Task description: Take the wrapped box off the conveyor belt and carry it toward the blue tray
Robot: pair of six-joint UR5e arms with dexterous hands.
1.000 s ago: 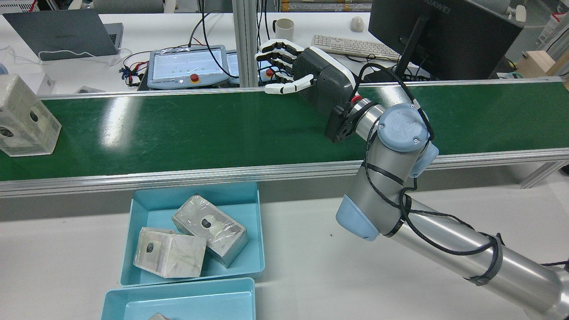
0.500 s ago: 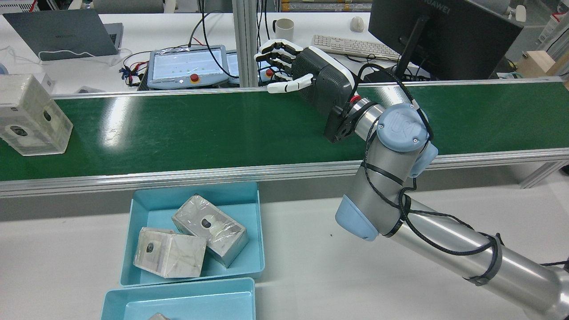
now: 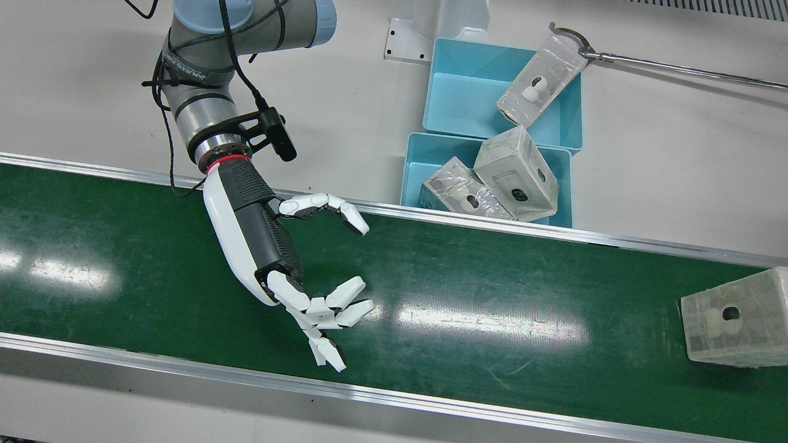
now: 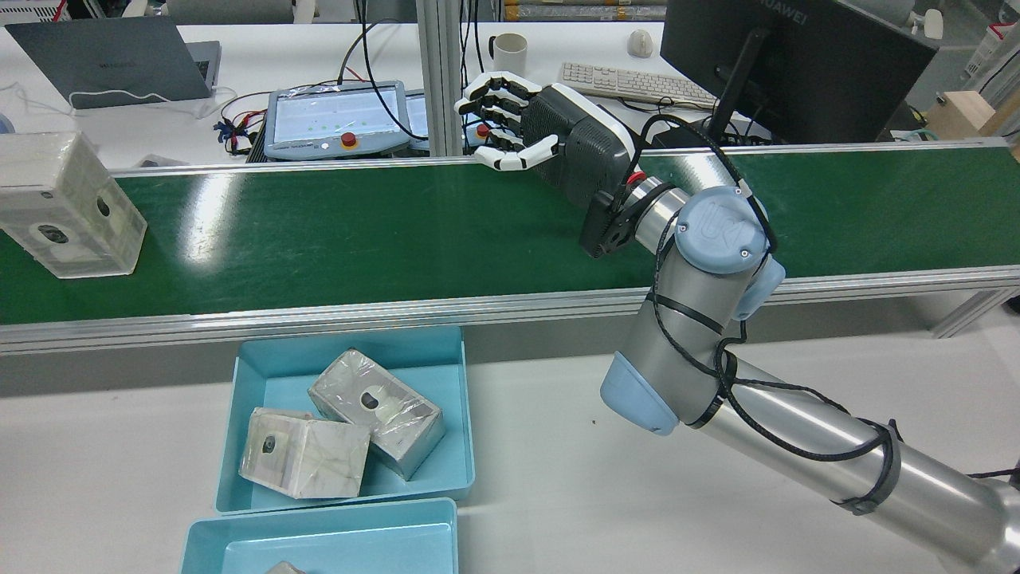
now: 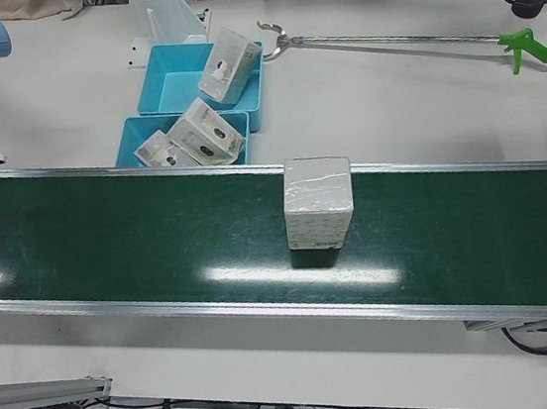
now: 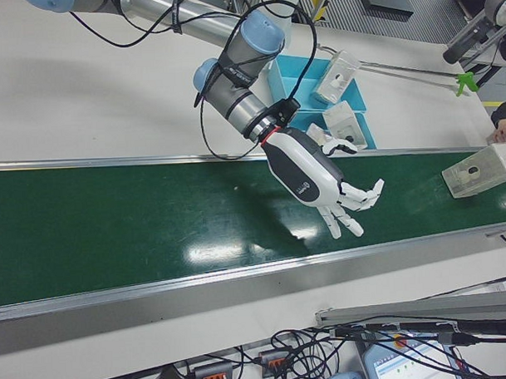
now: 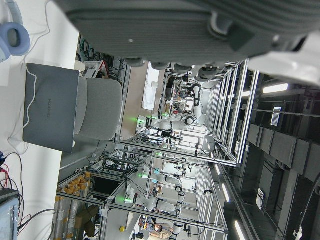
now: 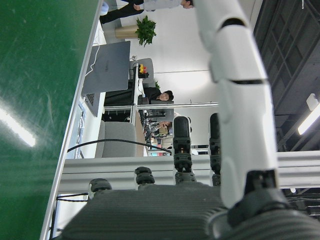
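Green conveyor belt [image 4: 358,231] carried the wrapped box [image 4: 68,207] at its far left end in the rear view, well apart from the right hand [image 3: 289,258], which hovered over the belt's middle with fingers [image 3: 320,206] spread, holding nothing. The blue tray [image 4: 263,375] beside the belt held two wrapped boxes. I couldn't judge the left hand's fingers.

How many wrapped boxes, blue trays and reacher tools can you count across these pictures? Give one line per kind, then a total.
Wrapped boxes: 4, namely 1 on the conveyor belt, 2 in the near blue tray, 1 in the far tray
Blue trays: 2
Reacher tools: 1
Total: 7
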